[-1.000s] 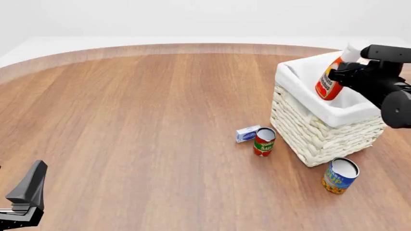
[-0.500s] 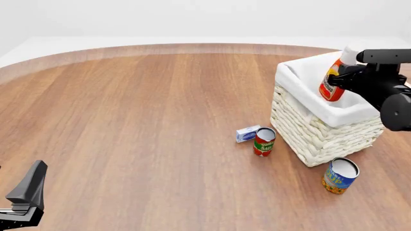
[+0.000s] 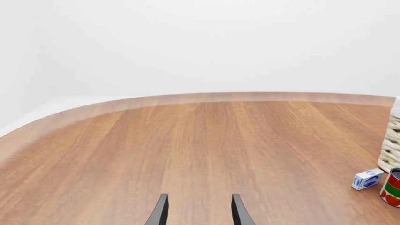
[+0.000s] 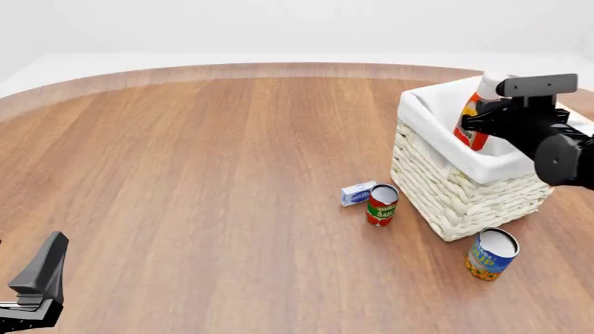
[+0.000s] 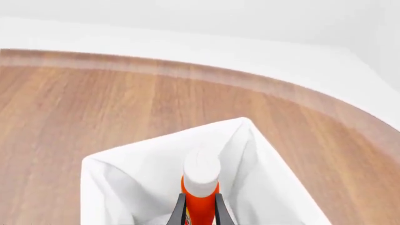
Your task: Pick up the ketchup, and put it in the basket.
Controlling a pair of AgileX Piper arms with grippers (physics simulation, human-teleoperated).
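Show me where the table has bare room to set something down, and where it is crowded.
Free: the wide stretch of table left of the basket, from the far edge down to the left gripper. Crowded: the basket's near-left corner, where the small box and red can sit, and the blue can by its near corner.

The wooden table (image 4: 204,174) carries the basket (image 4: 455,191), a red-green can (image 4: 382,204), a small blue-white box (image 4: 357,193) and a blue-yellow can (image 4: 490,254), all toward its right edge.

Ketchup (image 4: 471,127) upright inside basket (image 4: 436,182)
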